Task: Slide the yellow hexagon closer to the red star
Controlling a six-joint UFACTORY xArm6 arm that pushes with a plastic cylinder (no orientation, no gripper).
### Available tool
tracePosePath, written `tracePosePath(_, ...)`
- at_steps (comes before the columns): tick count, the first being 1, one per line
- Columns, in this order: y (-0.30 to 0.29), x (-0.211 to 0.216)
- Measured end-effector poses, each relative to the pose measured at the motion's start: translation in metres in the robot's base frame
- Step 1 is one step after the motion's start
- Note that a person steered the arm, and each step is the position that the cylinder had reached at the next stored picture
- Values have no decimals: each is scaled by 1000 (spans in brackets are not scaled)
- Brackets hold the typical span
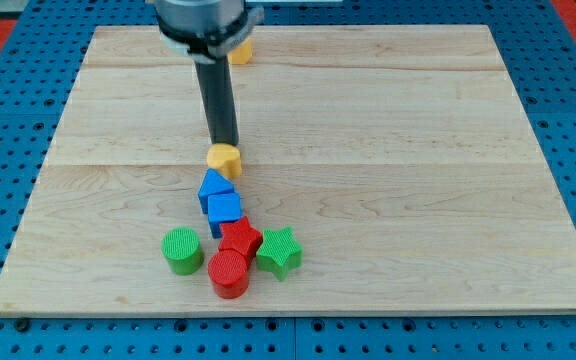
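Risk, view's left to right: green cylinder (pixel 181 249) and red cylinder (pixel 229 273) sit near bottom of cluster; may be scattered if push is carried through.

Two blue blocks (pixel 218 198) are wedged between yellow heart (pixel 224 159) and red star (pixel 240 239); straight push likely jams heart against them, star shoved away.

Green star (pixel 279 251) touches red star, could be displaced.

No jaws fitted; nothing held. My tip (pixel 224 143) is set against heart's top side, seemingly touching.

Second yellow block (pixel 240 52) partly hidden at board's top.
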State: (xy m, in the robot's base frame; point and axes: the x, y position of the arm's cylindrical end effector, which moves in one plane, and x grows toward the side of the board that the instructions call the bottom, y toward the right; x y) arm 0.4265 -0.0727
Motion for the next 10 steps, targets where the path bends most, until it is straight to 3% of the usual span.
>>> tracePosePath(3,23,67)
tracePosePath(4,67,-15)
tracePosePath(5,80,-132)
tracePosePath(6,64,-215)
tracePosePath(7,-12,-221)
tracePosePath(8,-35,-118)
tracePosePath(9,-8,4)
tracePosePath(10,10,44)
